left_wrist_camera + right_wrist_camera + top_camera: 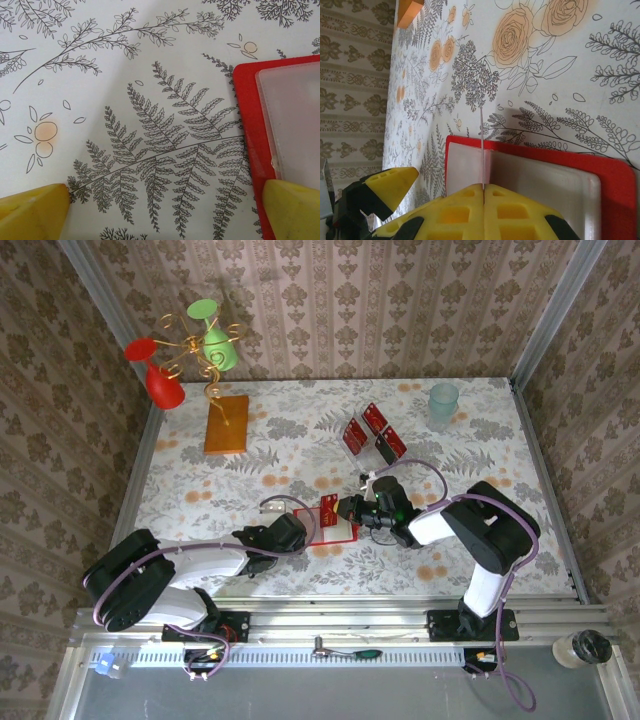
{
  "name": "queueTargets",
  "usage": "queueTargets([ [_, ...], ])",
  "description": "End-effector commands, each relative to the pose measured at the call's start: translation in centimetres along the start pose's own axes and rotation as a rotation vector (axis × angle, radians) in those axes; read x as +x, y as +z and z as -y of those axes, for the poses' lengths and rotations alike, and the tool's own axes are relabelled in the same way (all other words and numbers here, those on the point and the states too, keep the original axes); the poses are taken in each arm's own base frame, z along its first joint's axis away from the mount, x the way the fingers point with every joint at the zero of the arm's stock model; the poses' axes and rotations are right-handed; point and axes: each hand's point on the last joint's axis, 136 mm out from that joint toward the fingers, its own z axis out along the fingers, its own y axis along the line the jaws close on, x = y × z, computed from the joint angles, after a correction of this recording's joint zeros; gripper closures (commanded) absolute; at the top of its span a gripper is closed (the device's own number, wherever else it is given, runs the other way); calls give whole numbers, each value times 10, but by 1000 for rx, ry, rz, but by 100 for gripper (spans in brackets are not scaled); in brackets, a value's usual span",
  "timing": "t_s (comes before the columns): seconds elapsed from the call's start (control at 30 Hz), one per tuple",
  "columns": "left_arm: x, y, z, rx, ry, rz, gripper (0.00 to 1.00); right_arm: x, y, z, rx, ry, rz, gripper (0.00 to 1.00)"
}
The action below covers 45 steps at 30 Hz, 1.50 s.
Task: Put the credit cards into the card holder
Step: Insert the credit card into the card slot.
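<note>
The card holder [340, 531] lies open on the floral table, red outside with a pale inside [540, 185]. My right gripper [352, 510] is shut on one red credit card [328, 510], which stands on edge over the holder's middle. In the right wrist view this card is a thin line [483, 150] rising from the closed fingertips [483, 186]. My left gripper [303, 532] is open at the holder's left edge. Its right fingertip [292, 207] is over the red rim [247, 130] and its left fingertip [30, 212] is over bare cloth. More credit cards [372, 435] lean in a clear stand behind.
An orange-brown slab [227, 423] lies at the back left, below a wire stand with red and green glasses [190, 350]. A pale green cup [444, 400] stands at the back right. Patterned walls close in the table on three sides.
</note>
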Motion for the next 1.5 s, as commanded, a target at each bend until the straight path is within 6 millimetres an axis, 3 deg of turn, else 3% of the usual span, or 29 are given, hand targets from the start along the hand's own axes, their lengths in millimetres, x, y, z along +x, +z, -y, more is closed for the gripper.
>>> queueTargets([
  [0.0,6,0,-8,-47,24,-22,0,7,0,-1,-23,19,-26,100],
  [0.63,6,1,-6,-43,27,-24,0,9,1,4,-26,53,-54,100],
  [1.07,6,2,-7,-44,21,-23,0,30,-2,21,16,61,-93,100],
  [1.47,7,2,-7,-46,24,-26,0,42,-1,22,19,60,-130,100],
])
